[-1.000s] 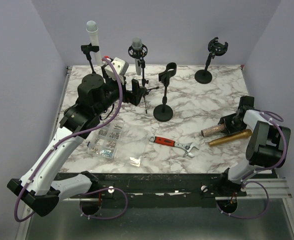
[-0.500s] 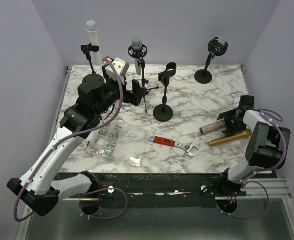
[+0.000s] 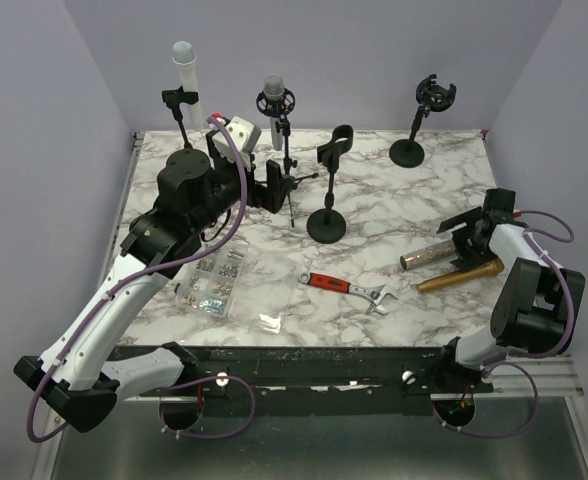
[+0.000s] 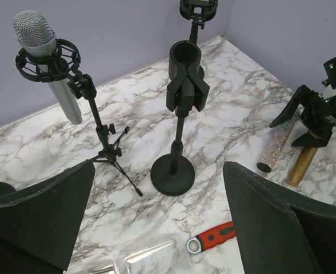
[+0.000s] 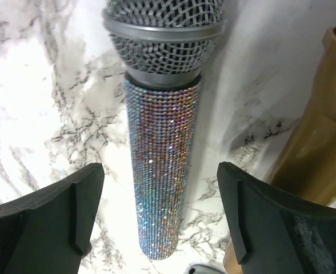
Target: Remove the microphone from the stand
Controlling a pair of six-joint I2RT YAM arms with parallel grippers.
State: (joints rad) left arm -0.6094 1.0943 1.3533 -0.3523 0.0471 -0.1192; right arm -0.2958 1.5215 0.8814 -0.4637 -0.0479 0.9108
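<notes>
A silver microphone [image 3: 273,92] stands upright in a black shock mount on a tripod stand [image 3: 287,175] at the back; it also shows in the left wrist view [image 4: 39,40]. A white microphone [image 3: 186,75] sits in a clip stand at the back left. My left gripper [image 3: 274,187] is open and empty, just left of the tripod; its jaws stand wide apart in the left wrist view [image 4: 159,168]. My right gripper [image 3: 471,232] is open over a glitter microphone [image 5: 162,142] lying flat on the table [image 3: 429,255], not touching it.
A gold microphone [image 3: 461,275] lies beside the glitter one. Two stands hold nothing: one in the centre [image 3: 329,190], one at the back right [image 3: 419,120]. A red-handled wrench [image 3: 349,288] and a clear screw box [image 3: 214,278] with its lid open lie near the front.
My right gripper has opened wider over the glitter microphone, which stays lying on the table. The left arm has not moved.
</notes>
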